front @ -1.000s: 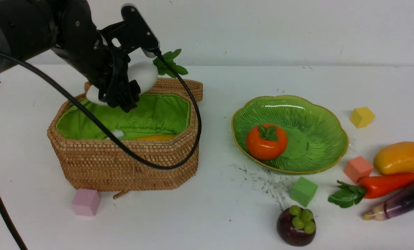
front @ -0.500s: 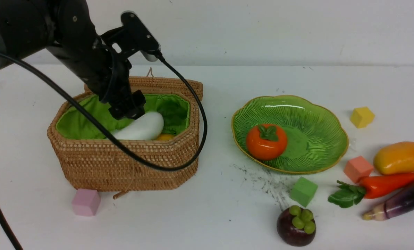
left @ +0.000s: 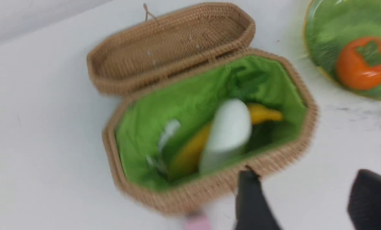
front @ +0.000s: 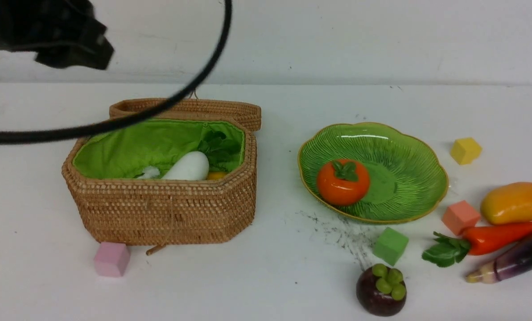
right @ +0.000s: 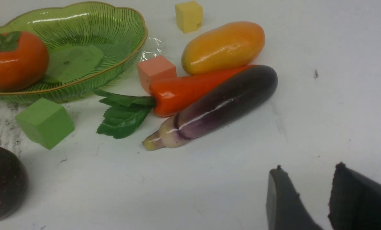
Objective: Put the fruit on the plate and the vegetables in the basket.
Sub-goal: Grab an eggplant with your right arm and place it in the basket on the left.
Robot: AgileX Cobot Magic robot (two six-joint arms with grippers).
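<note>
White radish [front: 187, 167] lies inside the wicker basket [front: 158, 209], sorted as a vegetable; the left end effector [left: 307, 180] hangs above, jaws apart and empty.

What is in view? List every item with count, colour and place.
basket: 1, brown wicker, green lining, left on table
radish: 1, white, inside basket
curved piece: 1, yellow, inside basket
plate: 1, green, right of basket
round fruit: 1, orange, on plate
mango: 1, yellow-orange, far right
pepper: 1, red-orange, beside mango
aubergine: 1, purple-white, beside pepper
knobbed ball: 1, dark purple, front of table
cubes: 4, pink, green, salmon, yellow, on table
left gripper: 1, black, open, raised near basket
right gripper: 1, black, open, near aubergine
</note>
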